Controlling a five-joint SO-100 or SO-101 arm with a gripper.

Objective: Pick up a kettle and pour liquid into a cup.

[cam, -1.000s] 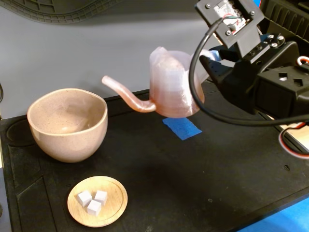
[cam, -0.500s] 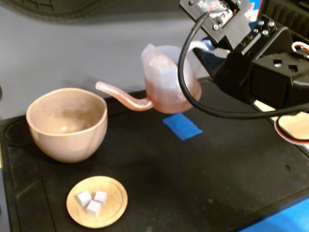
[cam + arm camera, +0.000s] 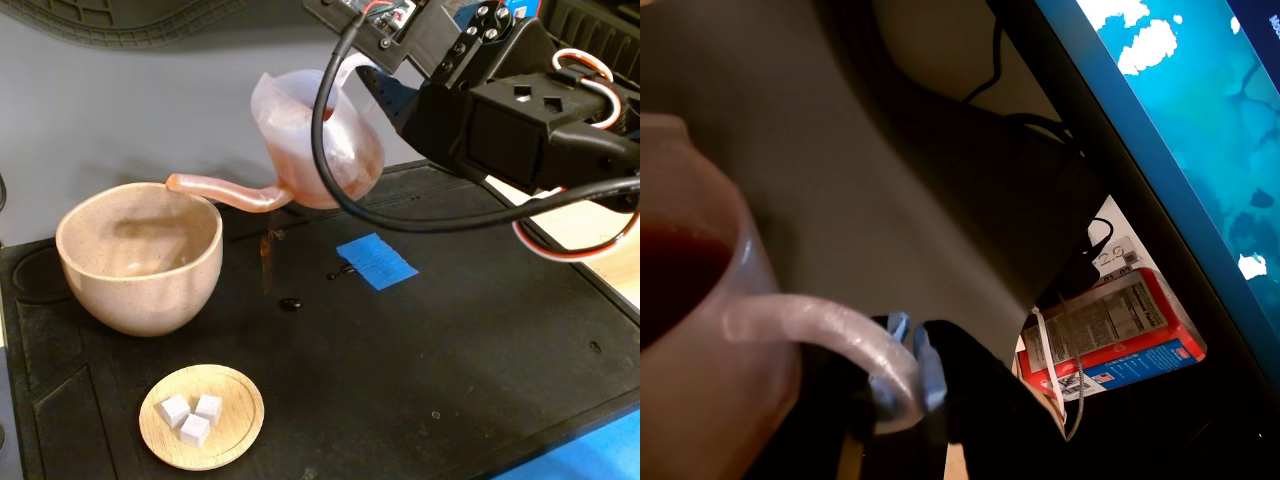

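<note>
The kettle (image 3: 305, 130) hangs in the air, tilted left, with reddish-brown liquid (image 3: 350, 165) inside. Its gooseneck spout (image 3: 225, 192) reaches left and its tip lies over the right rim of the beige speckled cup (image 3: 140, 265). A thin brown streak (image 3: 266, 262) drops from the spout's bend toward the mat. My gripper (image 3: 375, 80) is shut on the kettle's loop handle. In the wrist view the kettle (image 3: 700, 400) fills the left side with dark liquid (image 3: 670, 290) in it. The handle (image 3: 820, 325) runs into my gripper (image 3: 895, 385).
A black mat (image 3: 450, 380) covers the table, with a blue tape patch (image 3: 375, 260) and dark droplets (image 3: 290, 303) on it. A small wooden dish (image 3: 235, 425) with three white cubes sits in front of the cup. A black cable (image 3: 330, 170) loops beside the kettle.
</note>
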